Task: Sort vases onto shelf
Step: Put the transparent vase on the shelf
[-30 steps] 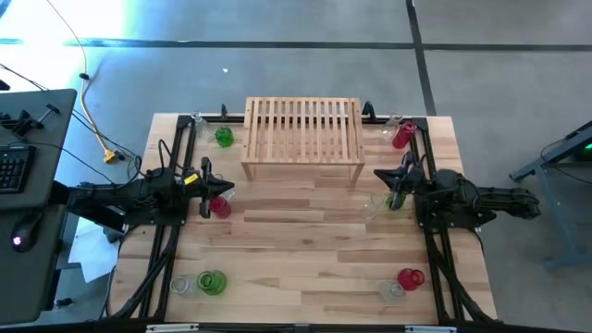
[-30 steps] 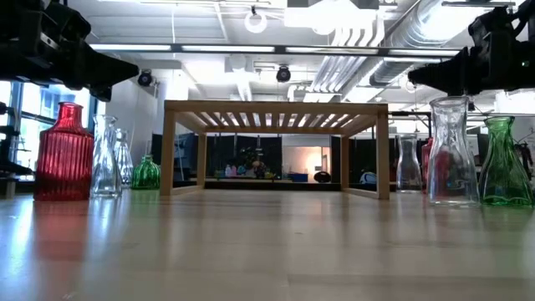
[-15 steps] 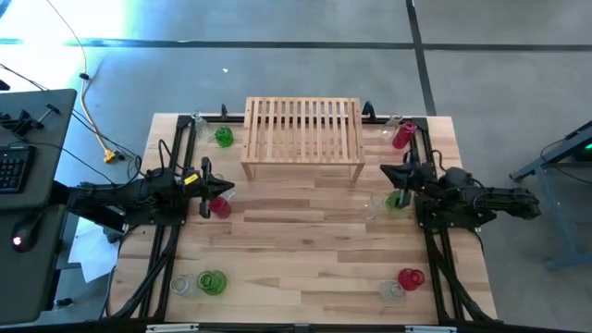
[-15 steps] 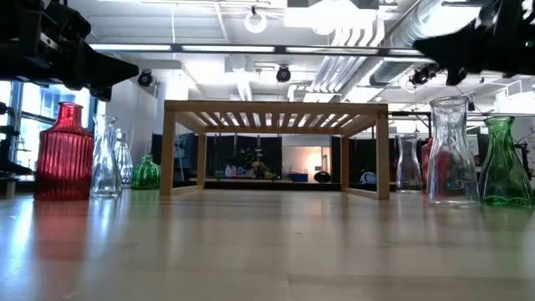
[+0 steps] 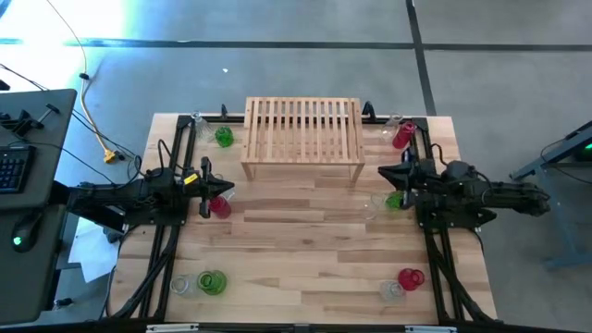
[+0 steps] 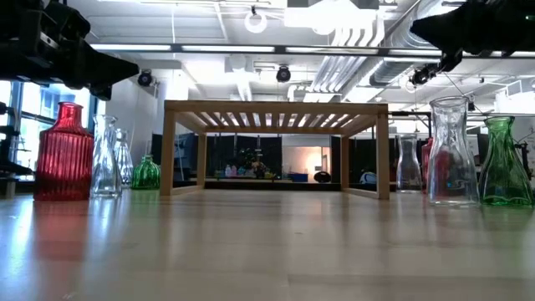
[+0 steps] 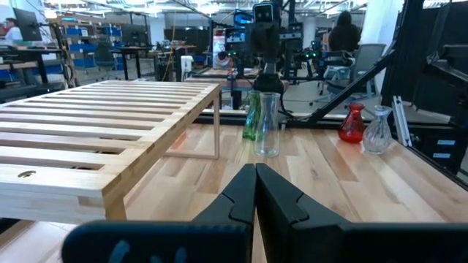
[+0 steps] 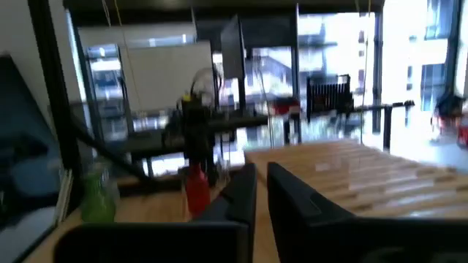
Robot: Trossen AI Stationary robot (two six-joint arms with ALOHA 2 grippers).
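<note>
Several vases stand half-lost in glare at the table's corners: clear ones beside the green vase (image 5: 223, 137) at far left and the red vase (image 5: 401, 137) at far right barely readable from above. Cut off at the top of the low view, both arms, only dark undersides showing. Hidden partly under the right arm, a green vase (image 6: 504, 162) with a clear vase (image 6: 451, 152) just beside it. Left gripper (image 5: 205, 189) poised above a ribbed red vase (image 6: 64, 153), fingers (image 7: 241, 198) pressed together and holding nothing. Right gripper (image 5: 387, 172) raised over the green and clear pair, fingers (image 8: 245, 191) drawn nearly together with a thin gap, empty. Shelf (image 5: 302, 135) bare on its slatted top, centred at the far edge. Open plank table (image 5: 296, 250) between the arms and across the near middle. Near corners taken by another green vase (image 5: 212, 281) and another red vase (image 5: 410, 277), each paired with clear glass. Beyond, grey floor, a desk with keyboard (image 5: 13, 168), a yellow cable (image 5: 92, 120); ducts and ceiling lights in the workshop behind.
</note>
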